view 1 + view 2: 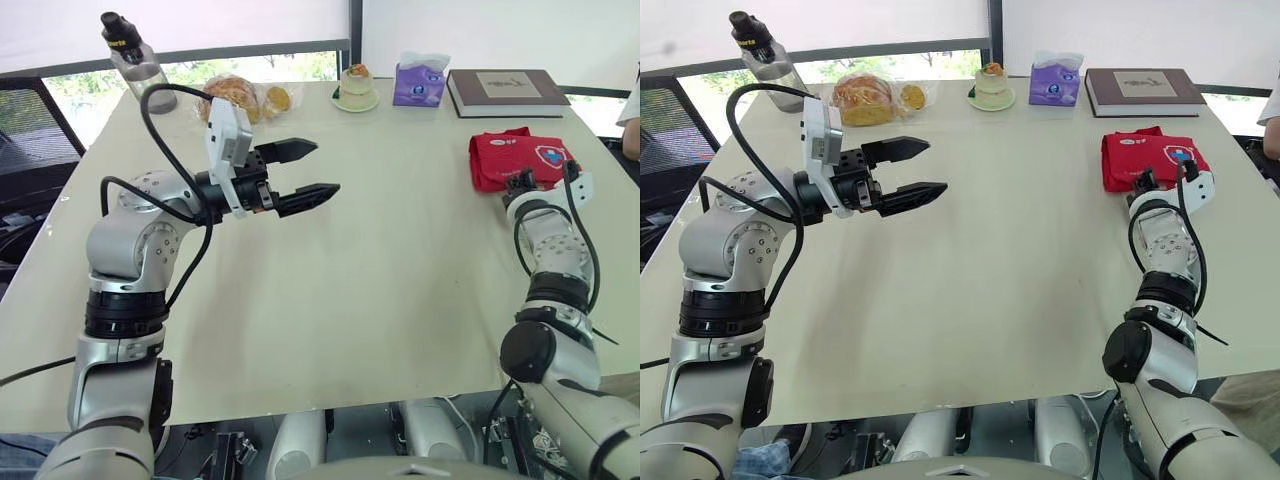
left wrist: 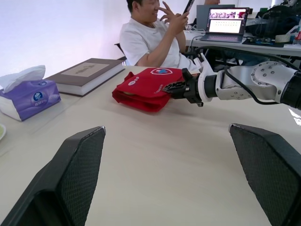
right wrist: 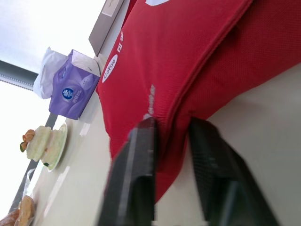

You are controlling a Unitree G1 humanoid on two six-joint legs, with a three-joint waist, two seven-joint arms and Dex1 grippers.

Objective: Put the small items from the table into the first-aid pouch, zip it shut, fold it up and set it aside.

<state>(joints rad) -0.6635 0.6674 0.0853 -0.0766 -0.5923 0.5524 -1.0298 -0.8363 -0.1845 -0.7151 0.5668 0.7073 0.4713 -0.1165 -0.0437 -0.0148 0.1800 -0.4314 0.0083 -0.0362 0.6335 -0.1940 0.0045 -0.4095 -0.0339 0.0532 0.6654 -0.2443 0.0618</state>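
Note:
The red first-aid pouch [image 1: 515,152] lies folded on the table's far right side, its white label facing up. At the pouch's near edge my right gripper [image 1: 520,182] has its two black fingers close together. The right wrist view shows a fold of the pouch [image 3: 188,61] pinched in the narrow gap of that gripper [image 3: 172,125]. My left gripper [image 1: 326,167] hangs open and empty above the table's left middle, pointing toward the pouch [image 2: 146,84].
Along the far edge stand a hardcover book [image 1: 505,90], a purple tissue pack [image 1: 418,82], a cake on a plate [image 1: 355,90], bagged bread [image 1: 240,97] and a bottle [image 1: 135,60]. A person [image 2: 155,37] sits beyond the table's right side.

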